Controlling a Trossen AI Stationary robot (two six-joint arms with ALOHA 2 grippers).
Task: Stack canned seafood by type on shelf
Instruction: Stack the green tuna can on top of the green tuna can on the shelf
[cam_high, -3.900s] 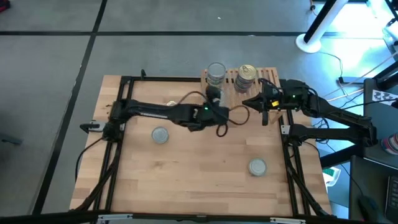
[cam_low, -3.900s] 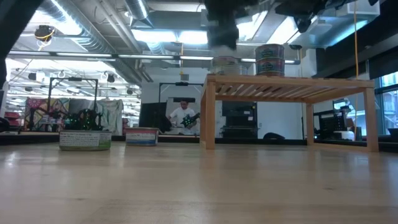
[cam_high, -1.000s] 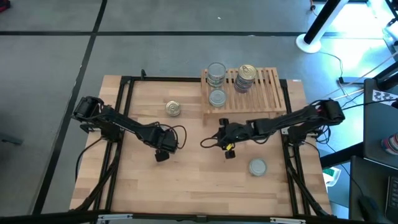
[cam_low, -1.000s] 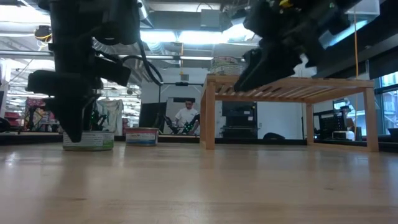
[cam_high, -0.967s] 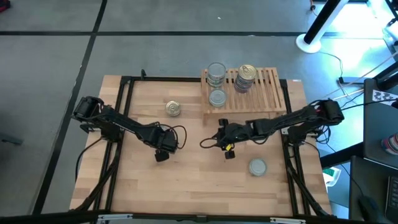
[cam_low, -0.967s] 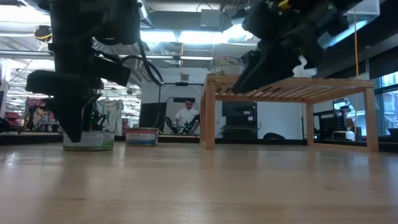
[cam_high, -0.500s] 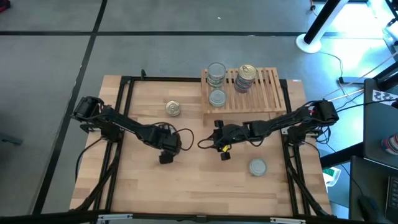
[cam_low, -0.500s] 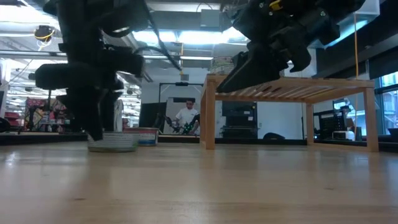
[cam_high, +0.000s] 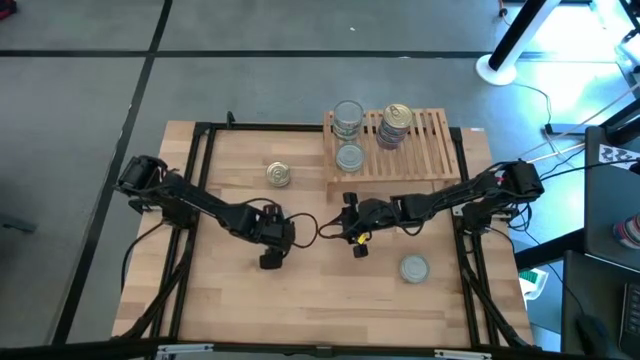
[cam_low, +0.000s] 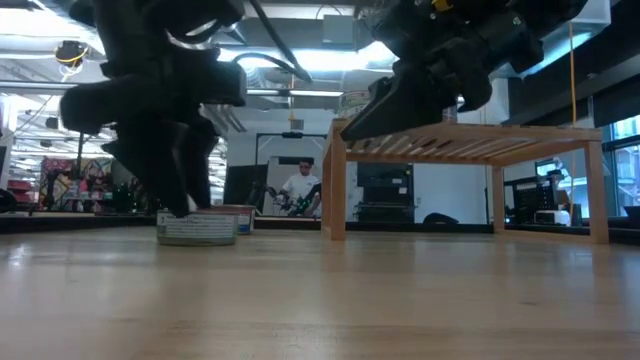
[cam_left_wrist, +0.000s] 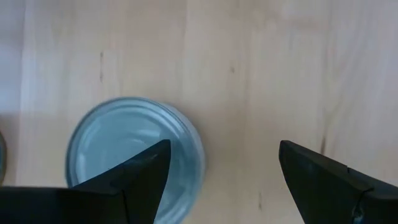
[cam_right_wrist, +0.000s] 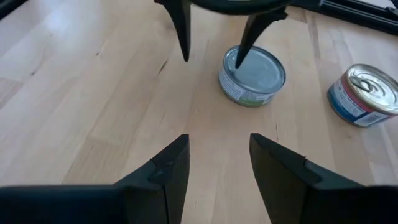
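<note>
Left gripper (cam_left_wrist: 221, 174) stands wide, offset beside the silver-topped can (cam_left_wrist: 134, 163) (lower left of frame); recentre before closing. Right gripper (cam_right_wrist: 219, 165) half-open, empty.

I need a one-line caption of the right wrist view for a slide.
Left gripper, fingers open, beside a silver-topped can; a gold-topped can stands apart on the table.

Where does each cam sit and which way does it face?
High: overhead, slanting down on the table; both arms visible.
Low: table height, level across to the shelf; arms drop in from above.
Left wrist: looks down past the open left end effector, one finger over a silver-top can.
Right wrist: past the right end effector toward the left one.
Shared: both wrist views show that can.
</note>
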